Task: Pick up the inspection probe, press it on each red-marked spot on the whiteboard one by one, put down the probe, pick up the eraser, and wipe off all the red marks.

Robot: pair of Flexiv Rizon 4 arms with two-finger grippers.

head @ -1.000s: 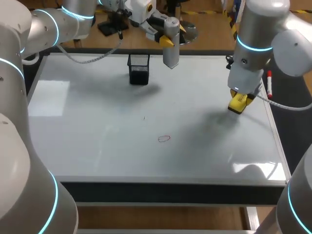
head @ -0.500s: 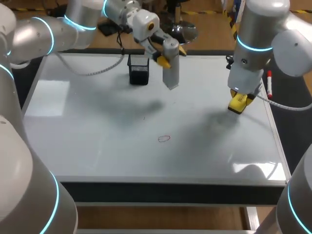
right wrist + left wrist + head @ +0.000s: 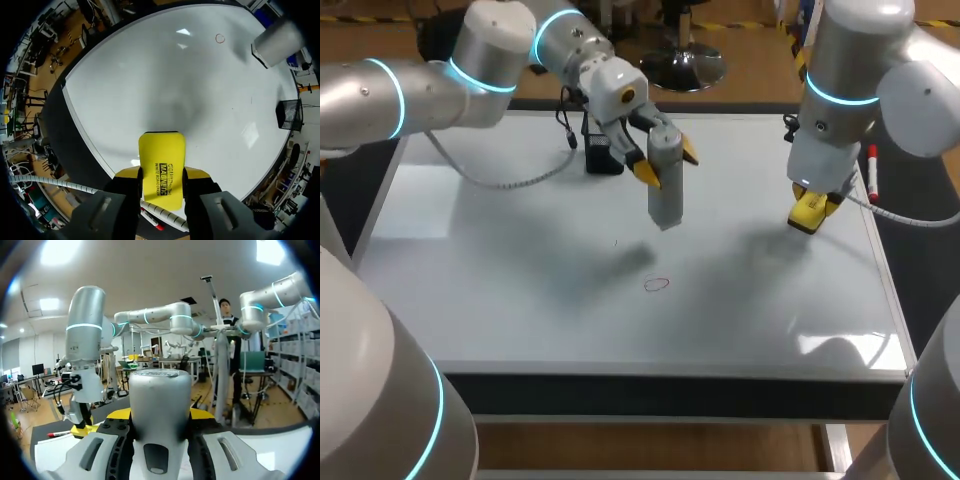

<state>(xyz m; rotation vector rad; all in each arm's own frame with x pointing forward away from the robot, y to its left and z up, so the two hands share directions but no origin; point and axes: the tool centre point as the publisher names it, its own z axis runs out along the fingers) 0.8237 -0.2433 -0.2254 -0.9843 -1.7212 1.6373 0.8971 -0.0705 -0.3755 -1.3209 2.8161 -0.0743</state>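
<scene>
Probe work is only at its start, by my reckoning. The inspection probe (image 3: 666, 200) is off the table and in my left pincer (image 3: 668, 162). It hangs upright over the whiteboard (image 3: 500, 270) with its lower end clear of the surface. The one red mark (image 3: 657, 284) I can make out is a small ring, below the probe's tip and a little toward my side of the board. It looks neither pressed nor wiped. I judge what is left to be pressing the probe onto that mark, setting the probe down, and all the wiping.

My left pincer's fingers stand as far apart as the probe is wide and clamp its silver body from both sides, near its upper end.

My right pincer (image 3: 812, 207) is clamped on the yellow eraser (image 3: 805, 218), so that pick-up seems done ahead of its turn. The eraser sticks out past the fingertips and sits low over the board. It does not touch the board. The red mark is well apart from it, far out ahead of those fingers.
</scene>
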